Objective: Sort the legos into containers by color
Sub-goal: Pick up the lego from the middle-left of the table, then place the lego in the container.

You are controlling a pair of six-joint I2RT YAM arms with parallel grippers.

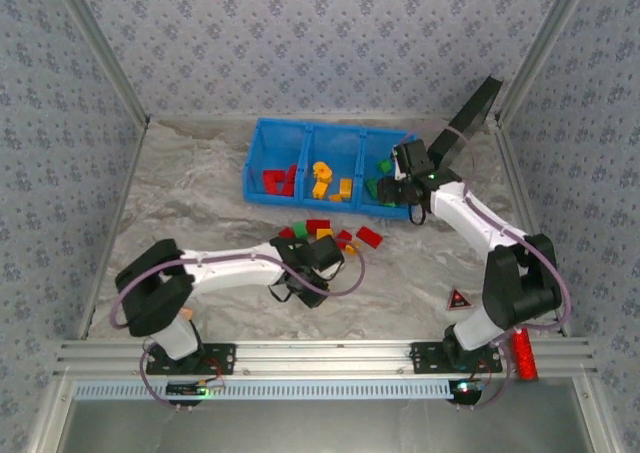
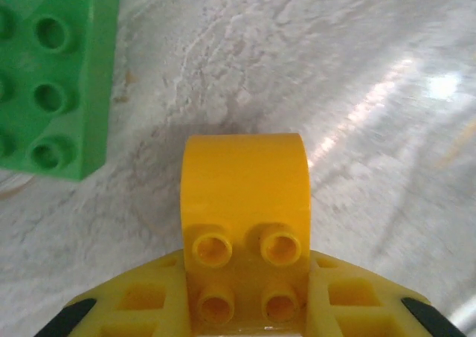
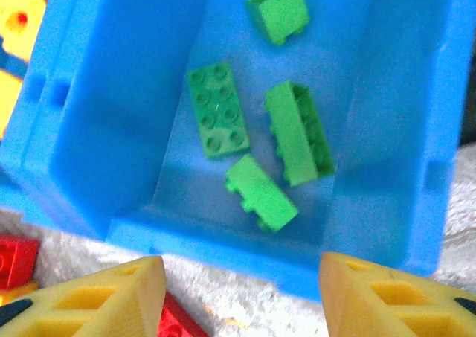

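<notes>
Bench point(image 1: 200, 203) came first in bulk: a glossy, marbled grey-white sheet, boxed on three sides by patterned walls and closed along the near edge by an aluminium rail point(image 1: 320, 353). Broad bare stretches lay at its left and near middle, open room for either arm.

The blue bin point(image 1: 256, 163), hard moulded plastic with three side-by-side compartments, sat toward the far wall, right of centre. Its right end was near a tilted black flat panel point(image 1: 478, 108). Red bricks point(image 1: 278, 181) lay in its left compartment and yellow-orange bricks point(image 1: 325, 178) in the middle. Four green bricks point(image 3: 219, 110) lay in the right one, studs and hollow undersides turned various ways.

The right hand point(image 3: 238, 307) hovered over the near wall of the green compartment, its ribbed yellow fingers point(image 3: 97, 300) set well apart with nothing between them. The left hand point(image 2: 249, 311) was down among the loose bricks point(image 1: 318, 227), a small red, yellow and green cluster just in front of the bin. It was clamped on a yellow brick point(image 2: 245, 196) with a rounded end and four studs, low over the bench; whether the brick touched the surface was hard to tell. A flat green brick point(image 2: 52, 76) lay to its left, apart from it.

A red triangular marker point(image 1: 458, 299) lay near the right arm's base, and a red cylinder point(image 1: 522, 353) sat by the rail's right end.
</notes>
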